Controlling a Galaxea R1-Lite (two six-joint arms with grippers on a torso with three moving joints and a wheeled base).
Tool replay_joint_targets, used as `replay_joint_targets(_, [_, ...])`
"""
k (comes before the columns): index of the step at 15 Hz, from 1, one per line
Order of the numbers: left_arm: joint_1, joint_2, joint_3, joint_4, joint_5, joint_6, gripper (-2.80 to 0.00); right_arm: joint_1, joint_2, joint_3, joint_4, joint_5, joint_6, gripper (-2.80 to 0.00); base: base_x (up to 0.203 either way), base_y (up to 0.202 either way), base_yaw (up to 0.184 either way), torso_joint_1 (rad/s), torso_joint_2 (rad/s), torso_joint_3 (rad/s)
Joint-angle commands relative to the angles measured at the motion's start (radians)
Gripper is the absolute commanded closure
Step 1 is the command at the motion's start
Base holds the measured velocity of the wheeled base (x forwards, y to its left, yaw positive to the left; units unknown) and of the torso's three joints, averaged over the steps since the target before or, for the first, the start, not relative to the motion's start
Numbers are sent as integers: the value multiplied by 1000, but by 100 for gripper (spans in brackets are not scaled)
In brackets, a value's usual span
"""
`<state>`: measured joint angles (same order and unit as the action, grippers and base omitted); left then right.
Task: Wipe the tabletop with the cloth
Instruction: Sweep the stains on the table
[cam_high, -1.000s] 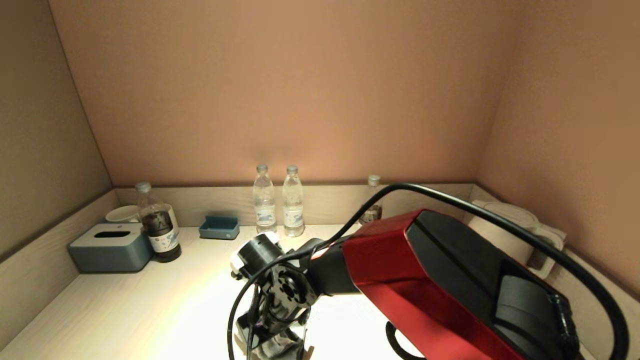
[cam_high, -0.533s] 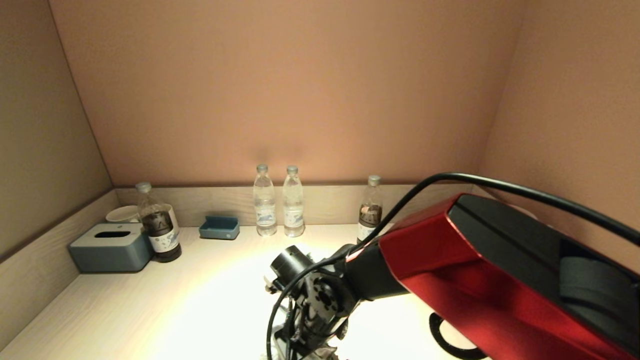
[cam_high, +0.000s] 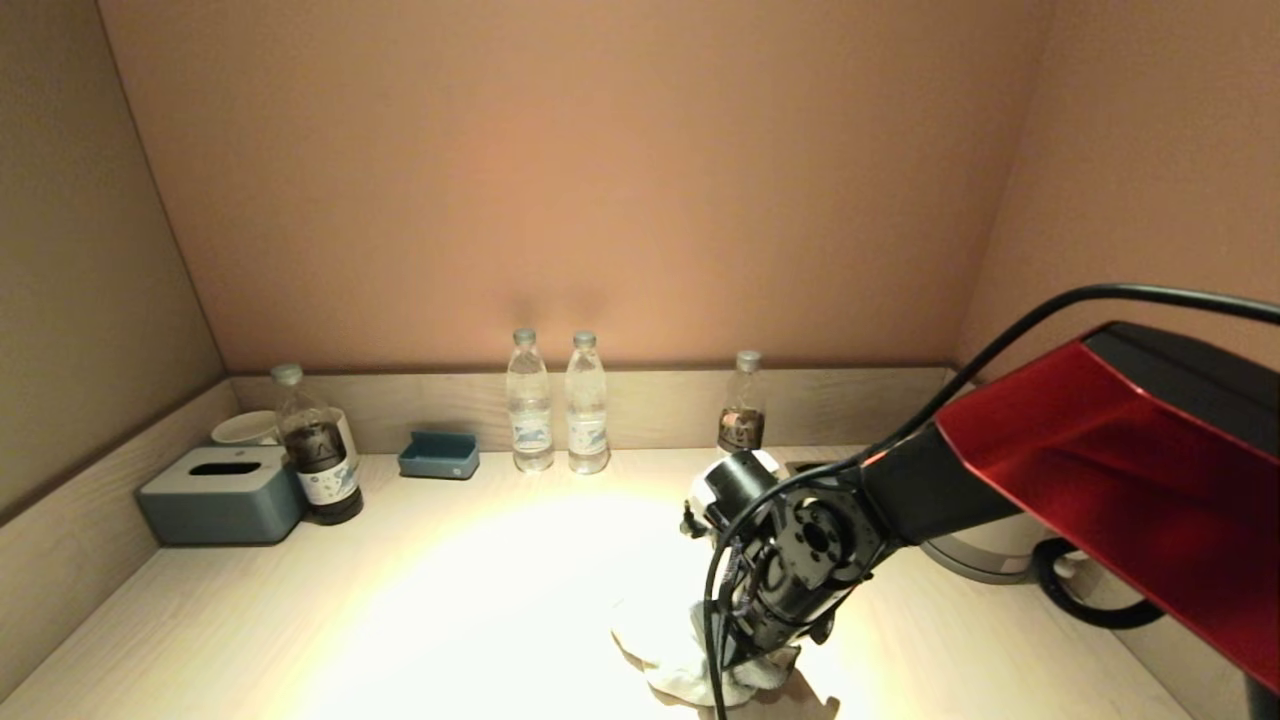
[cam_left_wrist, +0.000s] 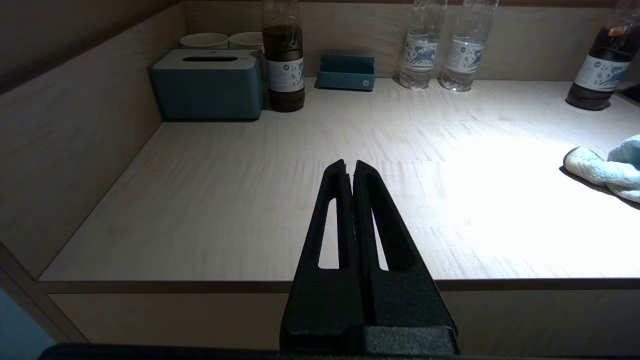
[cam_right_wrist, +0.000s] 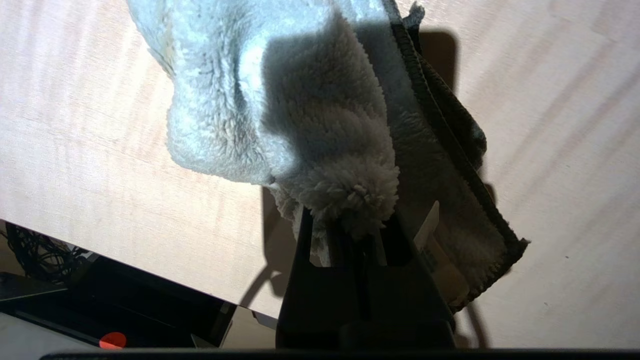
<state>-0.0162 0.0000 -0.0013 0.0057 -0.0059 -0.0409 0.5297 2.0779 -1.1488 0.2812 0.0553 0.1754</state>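
A fluffy pale blue cloth (cam_high: 690, 662) lies bunched on the light wooden tabletop (cam_high: 430, 610) near its front edge, right of centre. My right gripper (cam_right_wrist: 352, 220) points down at the table and is shut on a fold of the cloth (cam_right_wrist: 280, 100), pressing it onto the wood. The cloth's edge also shows at the side of the left wrist view (cam_left_wrist: 600, 170). My left gripper (cam_left_wrist: 350, 167) is shut and empty, parked at the table's front edge on the left, out of the head view.
Along the back wall stand two clear water bottles (cam_high: 556, 405), a dark-drink bottle (cam_high: 742, 412), a blue tray (cam_high: 438, 455), another dark bottle (cam_high: 316, 450), a blue tissue box (cam_high: 222, 494) and white cups (cam_high: 245, 427). A white kettle (cam_high: 985, 550) stands at the right.
My right arm has swept from the table's centre front to the right, dragging the cloth along with it. The third bottle, earlier partly crossed by the arm's cable, now has its base hidden by the wrist.
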Motion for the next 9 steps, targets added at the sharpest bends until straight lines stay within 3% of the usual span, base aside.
replay_joint_targets(1, [1,0,0,0,0,-1,0,-69,-57,48,-26,1,-31,0,0,0,0,0,0,0])
replay_joint_targets(4, [1,0,0,0,0,-1,0,-125,-92,94,-29,2,-53,0,0,0,0,0,0,0])
replay_joint_targets(9, [1,0,0,0,0,-1,0,-330,-207,267,-44,29,-101,0,0,0,0,0,0,0])
